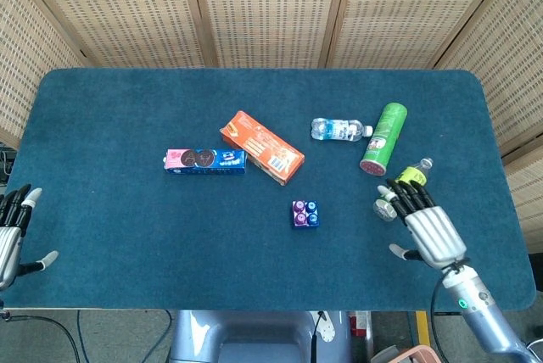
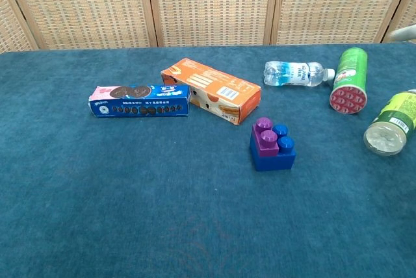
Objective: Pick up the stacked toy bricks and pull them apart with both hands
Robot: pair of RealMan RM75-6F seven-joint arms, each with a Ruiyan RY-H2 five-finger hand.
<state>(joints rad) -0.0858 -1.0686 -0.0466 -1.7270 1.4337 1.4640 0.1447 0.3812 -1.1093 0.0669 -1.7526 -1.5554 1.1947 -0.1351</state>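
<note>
Sitting on the blue felt tabletop (image 1: 127,108), a little right of centre and toward the near edge, is the stack of toy bricks (image 1: 305,214), a narrow purple plastic brick pressed onto the left half of a wider blue one, whose own studs show on the right; the stack stands upright and nothing touches it; only a fingertip of the right hand appears in the chest view, at its right edge.

Just beyond it, to the far left, lies the orange cardboard box (image 1: 262,147) on its side, angled across the cloth; the blue-and-pink packet of sandwich biscuits (image 1: 204,160) lies lengthwise to the left of the box, its right end close against the box's near side.

To the far right of the bricks lies the small clear plastic water bottle (image 1: 341,130) on its side, cap pointing right; beside that cap lies the tall green cylindrical snack can (image 1: 384,137), its red end facing near; nearer and further right lies the green-labelled drink bottle (image 1: 400,187), also on its side.

The right hand (image 1: 431,234) hovers over the cloth well to the right of the bricks, fingers apart and stretched forward, holding nothing, its fingertips overlapping the near end of the drink bottle in the head view; the left hand (image 1: 10,240) sits at the near left edge of the table, fingers likewise spread and empty.
</note>
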